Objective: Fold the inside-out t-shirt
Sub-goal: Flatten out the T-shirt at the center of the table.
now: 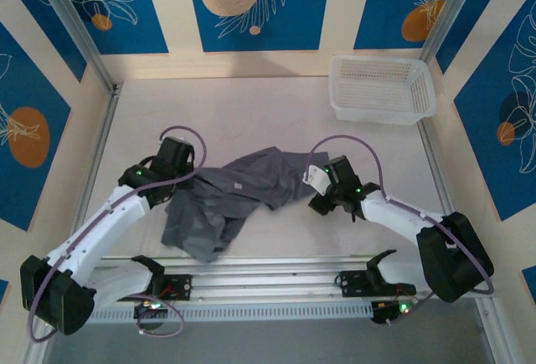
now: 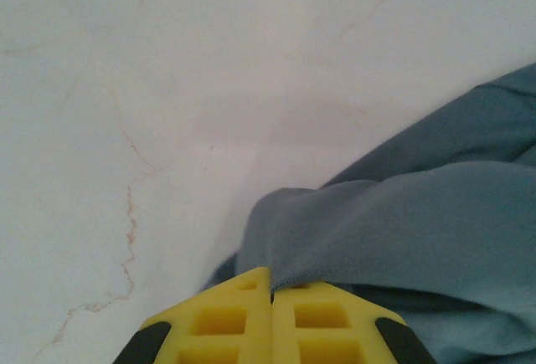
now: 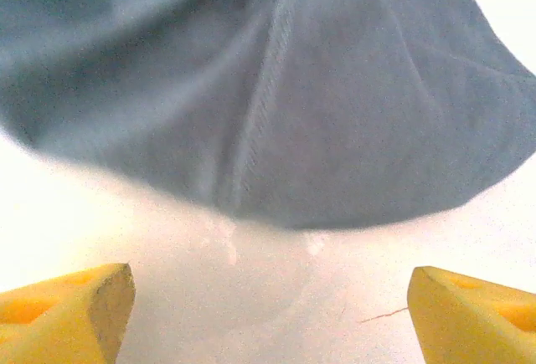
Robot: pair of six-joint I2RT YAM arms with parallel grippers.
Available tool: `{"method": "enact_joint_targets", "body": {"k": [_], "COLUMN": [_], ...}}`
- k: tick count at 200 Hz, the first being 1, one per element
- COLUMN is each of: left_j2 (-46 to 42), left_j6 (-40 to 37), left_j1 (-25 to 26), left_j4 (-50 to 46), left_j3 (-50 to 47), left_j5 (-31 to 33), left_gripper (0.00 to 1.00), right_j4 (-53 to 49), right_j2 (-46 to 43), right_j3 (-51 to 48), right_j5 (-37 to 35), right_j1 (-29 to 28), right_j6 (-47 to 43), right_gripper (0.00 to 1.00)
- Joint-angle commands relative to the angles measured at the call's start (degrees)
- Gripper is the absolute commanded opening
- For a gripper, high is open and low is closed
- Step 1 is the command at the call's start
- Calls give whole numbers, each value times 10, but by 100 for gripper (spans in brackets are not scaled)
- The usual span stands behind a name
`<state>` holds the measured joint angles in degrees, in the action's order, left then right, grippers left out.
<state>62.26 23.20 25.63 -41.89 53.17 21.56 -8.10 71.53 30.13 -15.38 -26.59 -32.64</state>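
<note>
With the left gripper (image 2: 272, 295) clamped shut on the shirt (image 1: 251, 188) at centre-left, the wide-open right gripper (image 3: 272, 290) should straddle the hem in the upper frame before closing.

This is a robotics lab test cell rather than a home. A white, faintly veined tabletop (image 1: 251, 121) sits inside a booth framed by slanting bare aluminium posts (image 1: 74, 25). Its cream walls carry printed blue panels with white leaf outlines and orange discs (image 1: 260, 4), like a staged backdrop. Two white-and-black jointed robot arms (image 1: 100, 230) are bolted to a silver aluminium rail (image 1: 268, 279) at the near edge, beside a slotted grey cable duct (image 1: 276, 310). A white perforated plastic basket (image 1: 383, 88) stands in the far right corner.
</note>
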Motion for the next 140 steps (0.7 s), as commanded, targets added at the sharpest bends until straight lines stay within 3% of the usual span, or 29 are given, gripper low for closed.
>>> {"method": "enact_joint_targets", "body": {"k": [1,26,46,83,106,124,140], "left_j2": [6,17,21,8,-4,-11,-22], "left_j6": [-18,-18,-19,-17,-22,-23,-29], "left_j1": [-17,-19,-19,-20,-19,-20,-21], "left_j4": [0,9,12,17,21,11,-4], "left_j3": [23,21,15,4,2,10,27], "left_j5": [-41,-63,-75,-87,-94,-87,-90], "left_gripper": [2,2,2,2,2,2,2], "right_j4": [61,84,97,97,104,88,39], "right_j2": [1,56,86,143,167,169,128], "right_j3": [-11,1,14,55,78,96,124], "right_j5": [80,60,90,112,108,93,110], "right_j1": [3,-14,-28,-31,-32,-36,-38], "right_j6": [-175,-196,-196,-168,-151,-144,-105], "right_gripper": [84,80,73,37,22,0,0]}}
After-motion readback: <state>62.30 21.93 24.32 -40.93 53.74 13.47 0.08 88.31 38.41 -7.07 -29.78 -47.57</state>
